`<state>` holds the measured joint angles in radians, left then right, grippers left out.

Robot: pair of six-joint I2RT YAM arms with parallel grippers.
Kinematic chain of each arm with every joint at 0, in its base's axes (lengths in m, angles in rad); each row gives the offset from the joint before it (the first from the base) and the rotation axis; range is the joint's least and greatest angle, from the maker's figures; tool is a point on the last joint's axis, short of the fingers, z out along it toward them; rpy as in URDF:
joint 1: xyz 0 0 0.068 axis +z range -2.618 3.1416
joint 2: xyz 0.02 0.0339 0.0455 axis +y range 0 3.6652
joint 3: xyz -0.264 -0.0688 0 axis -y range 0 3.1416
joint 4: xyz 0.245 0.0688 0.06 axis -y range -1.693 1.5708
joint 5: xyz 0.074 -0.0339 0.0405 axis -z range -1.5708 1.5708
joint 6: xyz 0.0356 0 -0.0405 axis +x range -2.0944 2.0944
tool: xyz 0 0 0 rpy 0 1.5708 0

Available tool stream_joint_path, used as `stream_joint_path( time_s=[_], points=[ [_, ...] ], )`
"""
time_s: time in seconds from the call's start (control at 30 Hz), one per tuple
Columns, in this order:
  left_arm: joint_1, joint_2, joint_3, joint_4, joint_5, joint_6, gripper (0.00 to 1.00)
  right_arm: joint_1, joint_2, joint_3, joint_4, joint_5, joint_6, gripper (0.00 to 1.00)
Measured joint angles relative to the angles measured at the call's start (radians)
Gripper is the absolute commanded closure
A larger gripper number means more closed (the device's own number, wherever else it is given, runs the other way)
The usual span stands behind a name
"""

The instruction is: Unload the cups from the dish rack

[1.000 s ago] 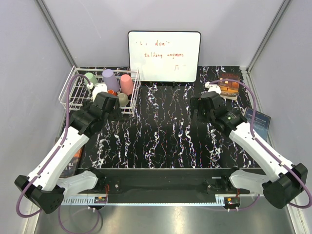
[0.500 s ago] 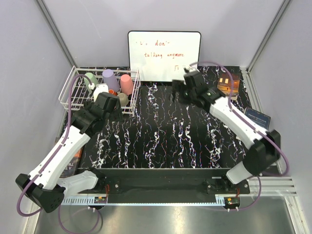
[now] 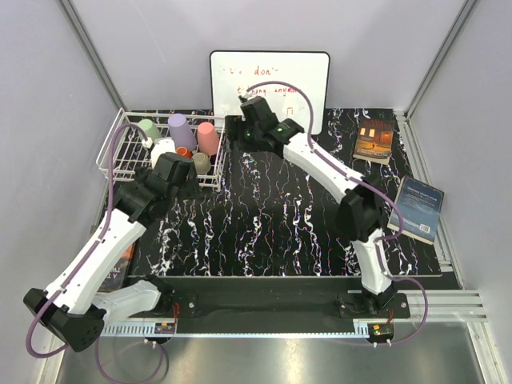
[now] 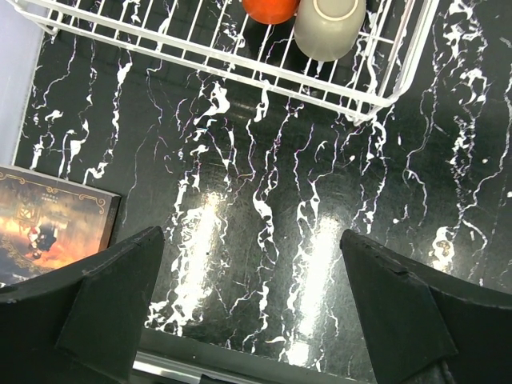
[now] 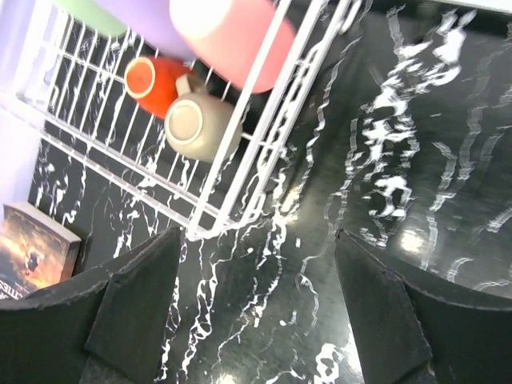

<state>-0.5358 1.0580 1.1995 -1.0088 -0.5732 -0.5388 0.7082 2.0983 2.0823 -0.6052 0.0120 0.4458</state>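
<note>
The white wire dish rack stands at the far left. In it are a pale green cup, a lavender cup, a pink cup, a beige-grey cup and an orange cup. My left gripper hovers open and empty over the table at the rack's near edge; its wrist view shows the orange cup and beige-grey cup. My right gripper is open and empty beside the rack's right corner, near the pink cup, orange cup and beige-grey cup.
A whiteboard leans on the back wall just behind the right arm. Two books lie at the right. Another book lies at the left under my left arm. Walls close both sides.
My right arm has swung from the right side across the table to the rack's right corner. My left arm has barely moved.
</note>
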Motion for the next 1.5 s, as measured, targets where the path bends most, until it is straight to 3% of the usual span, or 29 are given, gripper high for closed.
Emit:
stream_joint_path(
  time_s=[0.47, 0.83, 1.2, 1.3, 1.4, 1.5],
  points=[
    [0.000, -0.090, -0.074, -0.006, 0.004, -0.035, 0.01, 0.059, 0.216, 0.246, -0.048, -0.068, 0.006, 0.20],
    [-0.001, -0.102, -0.112, -0.026, 0.009, -0.058, 0.01, 0.066, 0.323, 0.321, -0.056, -0.078, 0.015, 0.32],
    [-0.001, -0.128, -0.131, -0.044, 0.012, -0.072, 0.01, 0.066, 0.360, 0.334, -0.079, -0.069, 0.024, 0.56],
    [-0.001, -0.128, -0.131, -0.044, 0.013, -0.072, 0.01, 0.071, 0.362, 0.343, -0.080, -0.063, 0.026, 0.58],
    [-0.001, -0.128, -0.134, -0.044, 0.012, -0.072, 0.01, 0.074, 0.366, 0.349, -0.079, -0.056, 0.027, 0.67],
    [-0.001, -0.127, -0.141, -0.044, 0.013, -0.072, 0.01, 0.078, 0.368, 0.349, -0.067, -0.058, 0.031, 0.84]
  ],
)
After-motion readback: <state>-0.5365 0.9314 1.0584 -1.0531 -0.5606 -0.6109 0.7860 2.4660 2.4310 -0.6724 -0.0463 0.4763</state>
